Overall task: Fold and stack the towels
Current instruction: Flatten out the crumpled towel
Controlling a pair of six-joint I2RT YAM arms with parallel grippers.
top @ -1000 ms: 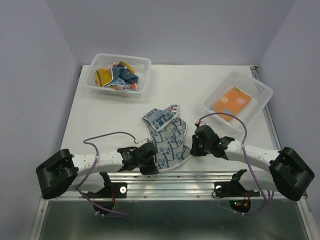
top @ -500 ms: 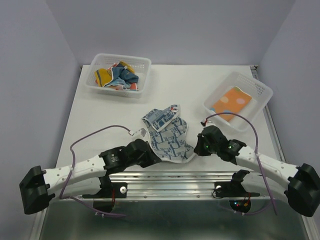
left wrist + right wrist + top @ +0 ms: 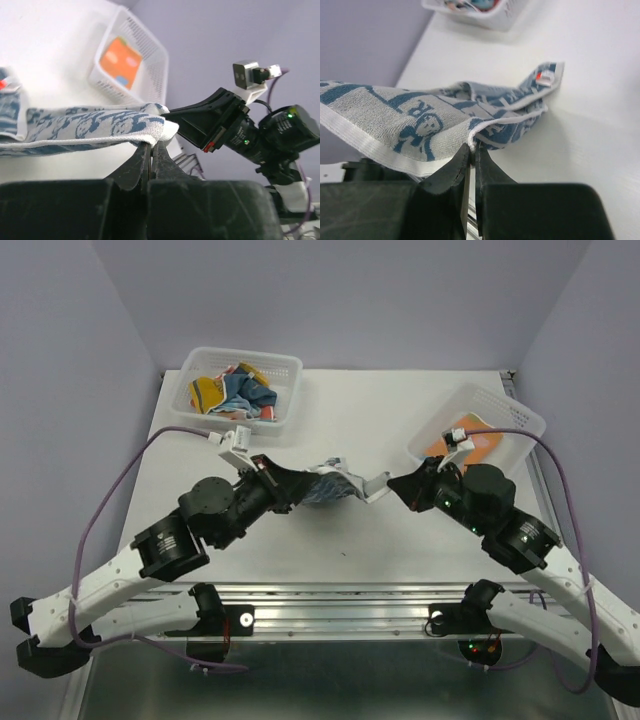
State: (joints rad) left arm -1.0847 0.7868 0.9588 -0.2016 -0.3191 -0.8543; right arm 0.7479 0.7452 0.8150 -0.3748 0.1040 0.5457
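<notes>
A white towel with blue print [image 3: 335,483] hangs slack over the middle of the table [image 3: 400,540] — left gripper [image 3: 288,486] and right gripper [image 3: 397,487] each pinched shut on a corner of the same edge, probably to pull it flat for folding. An orange dotted towel [image 3: 487,447] lies in the right basket [image 3: 505,405].

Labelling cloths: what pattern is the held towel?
The towel is white with blue print; right wrist view shows it best.

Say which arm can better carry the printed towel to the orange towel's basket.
Probably the right arm: the right pincer grips the towel beside that basket; the left pincer is farther.
</notes>
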